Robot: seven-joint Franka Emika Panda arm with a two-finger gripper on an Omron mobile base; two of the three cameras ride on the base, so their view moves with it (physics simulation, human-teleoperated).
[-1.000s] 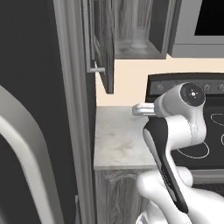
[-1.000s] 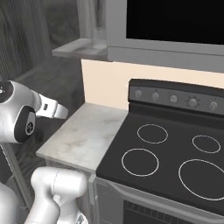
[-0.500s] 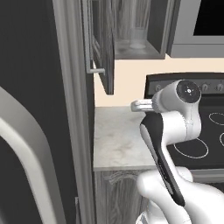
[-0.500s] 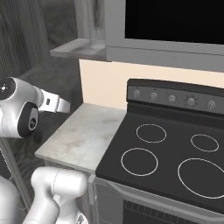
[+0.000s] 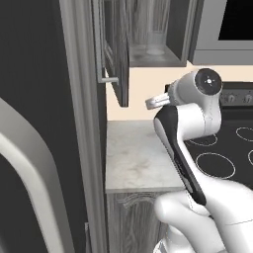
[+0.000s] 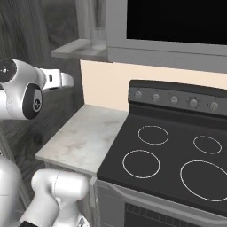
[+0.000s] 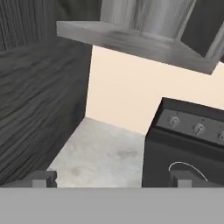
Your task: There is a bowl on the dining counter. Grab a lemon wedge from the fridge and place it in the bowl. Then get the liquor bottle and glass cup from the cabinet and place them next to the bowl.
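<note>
Hovering above the small marble counter (image 7: pixel 105 153) beside the stove (image 6: pixel 177 155), gripper (image 7: pixel 111 178) has its jaws spread fully apart, nothing between them. Fingertips (image 7: pixel 41 178) sit low over the counter's front edge in the hand view. Cabinet (image 5: pixel 116 49) door stands open above the counter's back edge. Glass cup (image 6: pixel 98 39), faint and see-through, stands upright on the cabinet's bottom shelf toward its back, well above the gripper and apart from it. Fridge (image 5: pixel 44 123) flanks the counter's left edge.
</note>
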